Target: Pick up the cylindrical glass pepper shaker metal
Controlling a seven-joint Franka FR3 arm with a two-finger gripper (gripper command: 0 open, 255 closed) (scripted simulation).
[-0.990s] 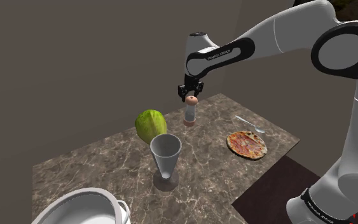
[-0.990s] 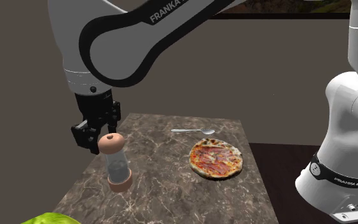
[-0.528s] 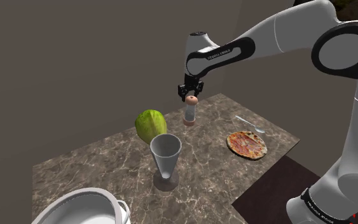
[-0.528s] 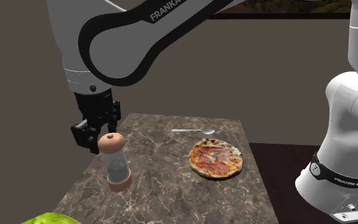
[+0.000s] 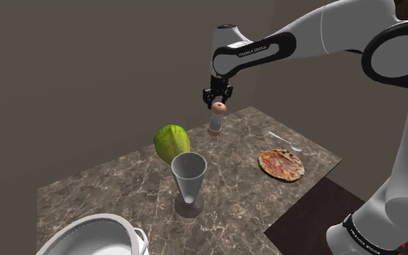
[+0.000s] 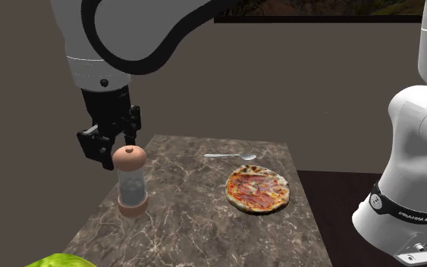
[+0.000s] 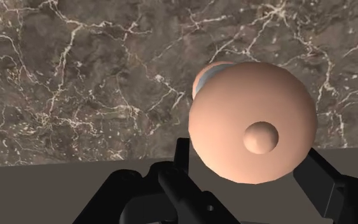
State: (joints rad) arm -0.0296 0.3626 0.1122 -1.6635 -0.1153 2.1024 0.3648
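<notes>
Claw: Your claw (image 7: 250,162) is closed onto the pepper shaker's round cap. The two black fingers press it from either side, narrowed just to the cap's width.
Shaker's place: The pepper shaker (image 6: 131,182) hangs directly under the claw, above the far part of the surface (image 5: 122,188), close to the wall. Its foot has left the stone.
Axis: Its long axis stands upright, nearly in line with the claw, so your lift probably wants to go straight up.
Build: The cap (image 7: 250,121) is a smooth salmon-pink dome with a small knob. Below it are a clear, glassy cylinder and a pink foot ring.
Surface: Dark brown marble with pale veins.
Neighbours: A green lettuce (image 5: 172,141) is near. A white goblet (image 5: 188,181), a pizza (image 5: 281,164) and a spoon (image 5: 285,140) lie well apart.
</notes>
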